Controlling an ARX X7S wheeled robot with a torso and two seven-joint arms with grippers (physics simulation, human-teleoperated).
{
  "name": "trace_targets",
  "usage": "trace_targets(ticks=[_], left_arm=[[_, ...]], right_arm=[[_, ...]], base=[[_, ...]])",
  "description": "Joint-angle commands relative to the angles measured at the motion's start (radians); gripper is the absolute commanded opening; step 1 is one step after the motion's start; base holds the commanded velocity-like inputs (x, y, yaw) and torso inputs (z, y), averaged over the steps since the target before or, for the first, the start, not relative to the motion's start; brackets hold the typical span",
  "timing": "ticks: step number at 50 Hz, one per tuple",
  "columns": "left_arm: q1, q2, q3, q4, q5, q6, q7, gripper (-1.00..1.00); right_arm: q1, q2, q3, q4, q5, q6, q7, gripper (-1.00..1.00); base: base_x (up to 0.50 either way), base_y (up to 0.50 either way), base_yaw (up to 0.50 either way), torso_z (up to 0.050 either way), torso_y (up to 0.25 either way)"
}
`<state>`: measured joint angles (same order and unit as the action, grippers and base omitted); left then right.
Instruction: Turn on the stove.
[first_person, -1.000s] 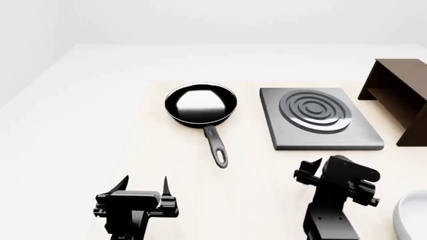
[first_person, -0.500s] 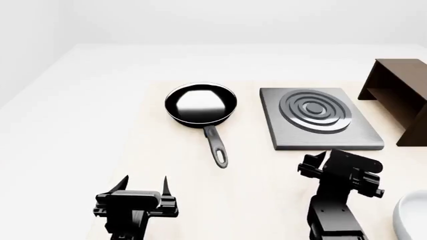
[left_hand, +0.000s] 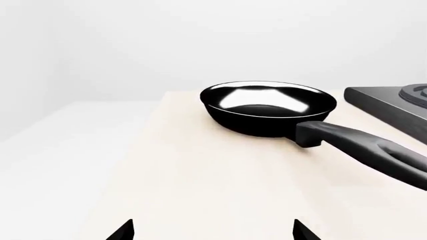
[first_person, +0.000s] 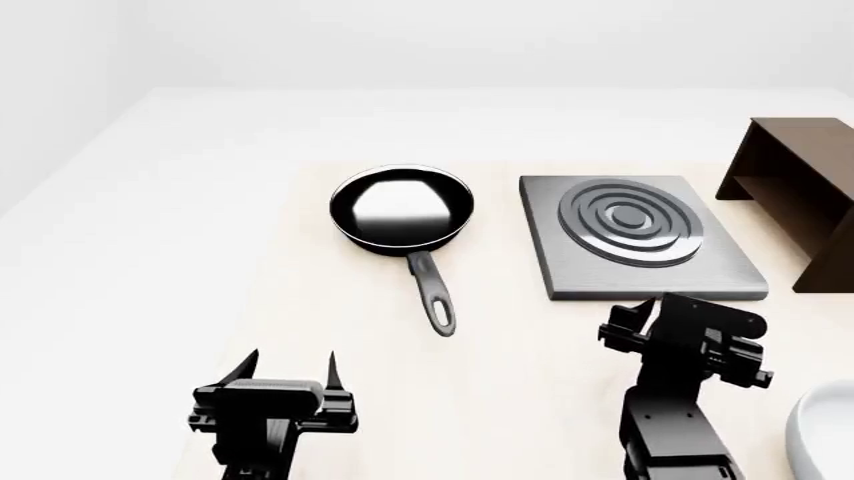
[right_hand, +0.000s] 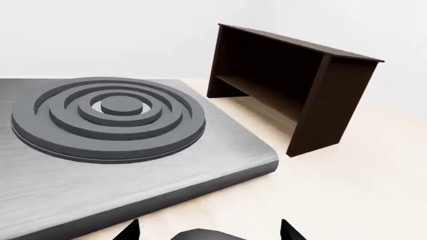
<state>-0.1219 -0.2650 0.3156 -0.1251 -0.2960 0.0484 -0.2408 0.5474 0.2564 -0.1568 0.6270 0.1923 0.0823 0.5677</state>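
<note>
Both arms matte black, blocky, angular housings. Left tool (first_person: 291, 372): two thin pointed black prongs on a crossbar. Right tool (first_person: 638, 322): bulkier, boxy black casing.

You see a pale wood tabletop (first_person: 507, 400) in a plain white room with soft, even light. A dark brown wooden shelf (first_person: 798, 195) stands on it at your far right. White floor (first_person: 160, 200) lies around.

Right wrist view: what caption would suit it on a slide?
Right gripper open, close before the grey stove, with a dark wooden shelf just beyond.
</note>
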Motion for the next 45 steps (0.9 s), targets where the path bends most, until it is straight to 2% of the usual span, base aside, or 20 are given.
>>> trace_targets(ticks=[1,7,14,25,45], left_arm=[[-0.002,-0.001,0.004,0.000,0.000,0.000,-0.005,1.00],[-0.003,-0.002,0.007,-0.001,-0.001,0.001,-0.006,1.00],[-0.006,-0.002,0.009,-0.004,-0.002,0.003,-0.009,1.00],[-0.015,0.006,0.015,-0.019,0.000,0.009,-0.014,1.00],[-0.022,0.009,0.021,-0.026,-0.004,0.015,-0.020,1.00]], right_arm=[[-0.007,0.006,-0.004,-0.016,0.002,0.010,-0.001,1.00],[-0.041,0.018,0.000,-0.179,0.035,0.090,-0.007,1.00],[-0.099,0.050,0.003,-0.476,0.085,0.230,0.003,1.00],[-0.083,0.077,0.016,-0.673,0.140,0.319,0.000,1.00],[-0.093,0.147,0.018,-1.036,0.147,0.374,0.029,1.00]], base=[[0.00,0.00,0.00,0.000,0.000],[0.00,0.00,0.00,0.000,0.000],[0.00,0.00,0.00,0.000,0.000],[0.00,0.00,0.00,0.000,0.000],[0.00,0.00,0.00,0.000,0.000]])
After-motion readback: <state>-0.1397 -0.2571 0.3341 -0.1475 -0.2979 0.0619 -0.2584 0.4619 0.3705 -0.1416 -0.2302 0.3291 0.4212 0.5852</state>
